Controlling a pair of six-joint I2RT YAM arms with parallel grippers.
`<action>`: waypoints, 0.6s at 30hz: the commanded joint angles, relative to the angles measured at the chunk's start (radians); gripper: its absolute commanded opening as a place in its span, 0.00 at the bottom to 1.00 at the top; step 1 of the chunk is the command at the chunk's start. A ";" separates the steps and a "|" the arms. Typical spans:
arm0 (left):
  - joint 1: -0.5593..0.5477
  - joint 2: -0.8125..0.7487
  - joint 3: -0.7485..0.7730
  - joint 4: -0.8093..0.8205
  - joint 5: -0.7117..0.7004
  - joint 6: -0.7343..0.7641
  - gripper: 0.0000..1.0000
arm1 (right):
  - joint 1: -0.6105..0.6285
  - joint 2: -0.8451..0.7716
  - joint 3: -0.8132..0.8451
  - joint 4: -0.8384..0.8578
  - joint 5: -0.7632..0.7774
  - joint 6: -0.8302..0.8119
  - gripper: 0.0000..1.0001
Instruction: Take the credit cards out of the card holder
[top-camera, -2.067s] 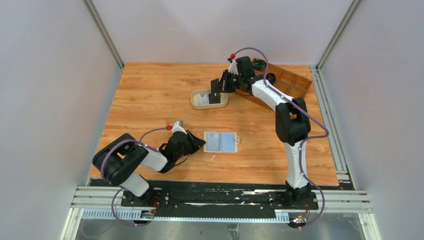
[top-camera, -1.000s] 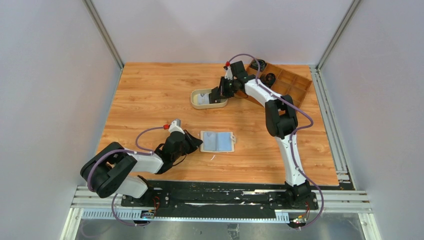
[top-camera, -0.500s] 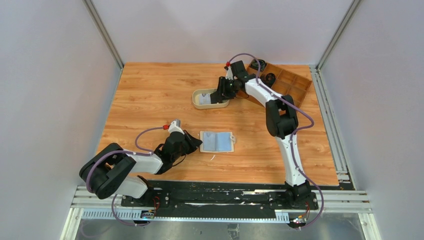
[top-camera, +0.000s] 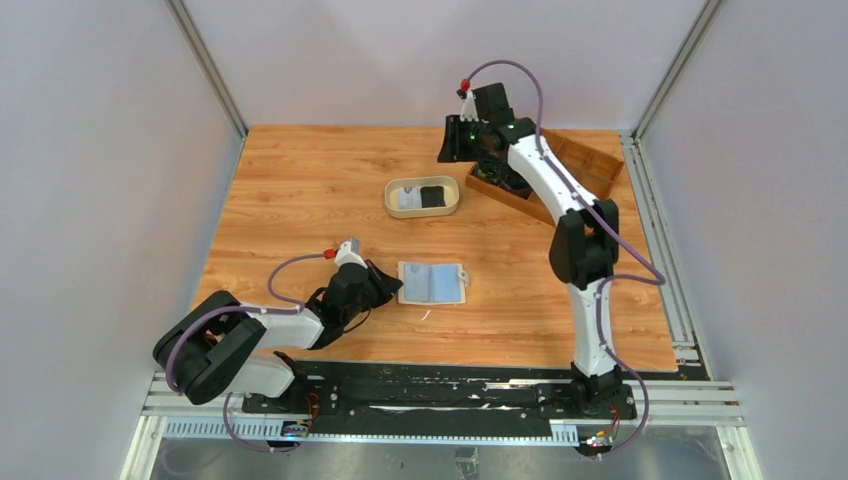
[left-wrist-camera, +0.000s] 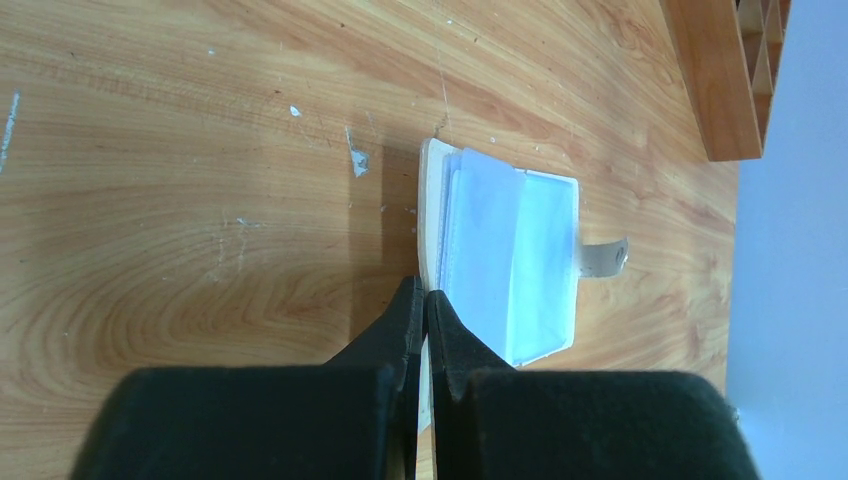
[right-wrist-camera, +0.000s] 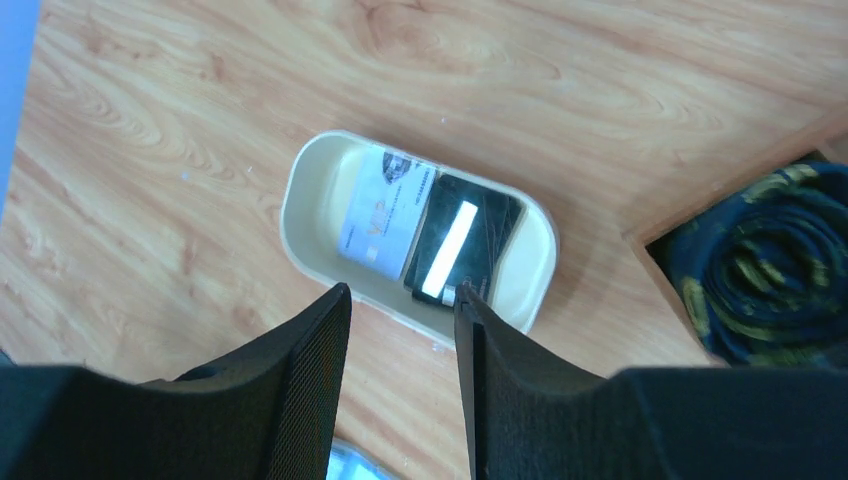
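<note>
There is one table (top-camera: 300, 190) with two arms on it, a left arm (top-camera: 290, 325) and a right arm (top-camera: 580, 250). Each arm has one gripper, making two: the left gripper (left-wrist-camera: 425, 298) and the right gripper (right-wrist-camera: 400, 300), with two fingers apiece. There is one card holder (top-camera: 433, 283) with one tab (left-wrist-camera: 603, 257). There are two cards, one white card (right-wrist-camera: 385, 215) and one black card (right-wrist-camera: 465, 245), both in the one tray (right-wrist-camera: 300, 190). There is one box (top-camera: 597, 160); the right arm hides some of its compartments, so they cannot be counted. One coil (right-wrist-camera: 765, 265) shows in the right wrist view.
</note>
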 joint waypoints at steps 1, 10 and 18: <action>0.000 -0.021 0.011 -0.032 -0.041 0.029 0.00 | 0.038 -0.231 -0.250 0.060 0.046 -0.043 0.47; 0.000 -0.003 0.018 -0.036 -0.053 0.031 0.00 | 0.374 -0.517 -0.787 0.181 0.302 0.069 0.54; 0.000 -0.003 0.018 -0.034 -0.048 0.028 0.00 | 0.510 -0.470 -0.921 0.214 0.406 0.214 0.70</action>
